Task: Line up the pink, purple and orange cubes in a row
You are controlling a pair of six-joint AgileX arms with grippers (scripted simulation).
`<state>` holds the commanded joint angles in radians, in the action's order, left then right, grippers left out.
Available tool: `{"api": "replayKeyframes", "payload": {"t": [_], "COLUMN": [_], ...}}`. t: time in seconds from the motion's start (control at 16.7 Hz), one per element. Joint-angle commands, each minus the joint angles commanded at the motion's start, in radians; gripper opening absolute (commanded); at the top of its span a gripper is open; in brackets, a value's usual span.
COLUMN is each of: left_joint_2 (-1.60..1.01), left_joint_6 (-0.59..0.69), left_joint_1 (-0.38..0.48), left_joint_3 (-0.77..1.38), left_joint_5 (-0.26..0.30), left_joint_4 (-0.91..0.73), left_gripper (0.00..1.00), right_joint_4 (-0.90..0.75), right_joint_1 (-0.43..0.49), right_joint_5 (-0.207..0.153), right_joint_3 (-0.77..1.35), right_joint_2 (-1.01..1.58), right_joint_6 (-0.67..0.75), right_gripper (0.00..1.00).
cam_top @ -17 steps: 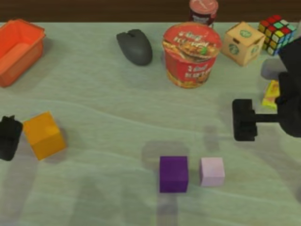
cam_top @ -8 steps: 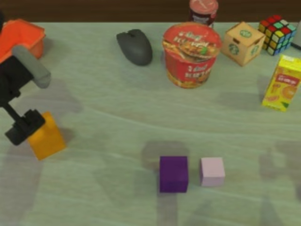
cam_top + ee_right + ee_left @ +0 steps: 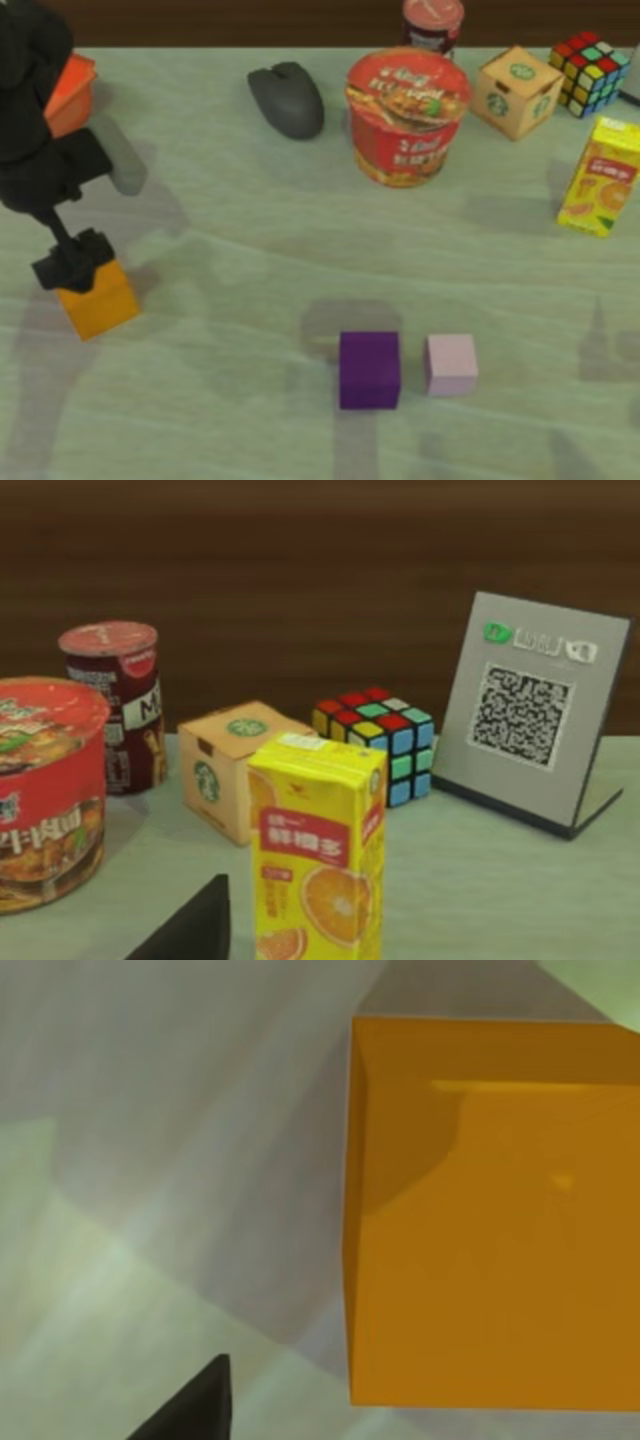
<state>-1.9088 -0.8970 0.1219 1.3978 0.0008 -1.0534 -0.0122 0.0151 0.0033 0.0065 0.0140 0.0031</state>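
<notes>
The orange cube [image 3: 100,302] sits at the table's left and fills much of the left wrist view [image 3: 490,1210]. My left gripper [image 3: 74,262] hangs open right over the cube's far left corner. Only one of its dark fingers [image 3: 195,1410] shows in its wrist view, beside the cube and apart from it. The purple cube [image 3: 369,370] and the smaller pink cube [image 3: 451,364] stand side by side near the front middle, a narrow gap between them. My right arm is out of the top view. One of its fingers [image 3: 200,925] shows, with nothing held.
An orange basket [image 3: 72,90] is partly hidden behind my left arm. Along the back stand a grey mouse [image 3: 286,98], a noodle cup [image 3: 407,115], a red can [image 3: 433,22], a tan logo box [image 3: 518,90] and a puzzle cube [image 3: 590,68]. A juice carton [image 3: 598,176] and a QR sign [image 3: 530,715] are at the right.
My right arm has pulled back out of the top view, uncovering the juice carton. My left arm has swung in from the left edge and come over the orange cube.
</notes>
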Motion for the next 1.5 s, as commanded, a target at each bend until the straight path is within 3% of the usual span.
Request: {"api": "replayKeyframes", "payload": {"t": [0.48, 0.96, 1.26, 1.5], "left_joint_2": [-0.021, -0.144, -0.154, -0.154], "left_joint_6": [-0.008, -0.010, -0.010, -0.010], "left_joint_1": [-0.003, -0.001, -0.001, -0.001], "left_joint_3": [0.003, -0.159, -0.172, -0.172], "left_joint_5": [0.000, 0.001, 0.001, 0.001], "left_joint_4": [0.009, 0.301, 0.320, 0.320], "left_gripper": [1.00, 1.00, 1.00, 0.70], "right_joint_4": [0.012, 0.012, 0.012, 0.012], "right_joint_1": [-0.005, -0.005, -0.005, -0.005], "right_joint_5": [-0.003, -0.003, -0.003, -0.003], "right_joint_3": [-0.007, -0.007, -0.007, -0.007], "right_joint_2": [-0.014, -0.014, -0.014, -0.014], "right_joint_6": [-0.003, -0.003, -0.003, -0.003], "right_gripper": [1.00, 1.00, 1.00, 1.00]}}
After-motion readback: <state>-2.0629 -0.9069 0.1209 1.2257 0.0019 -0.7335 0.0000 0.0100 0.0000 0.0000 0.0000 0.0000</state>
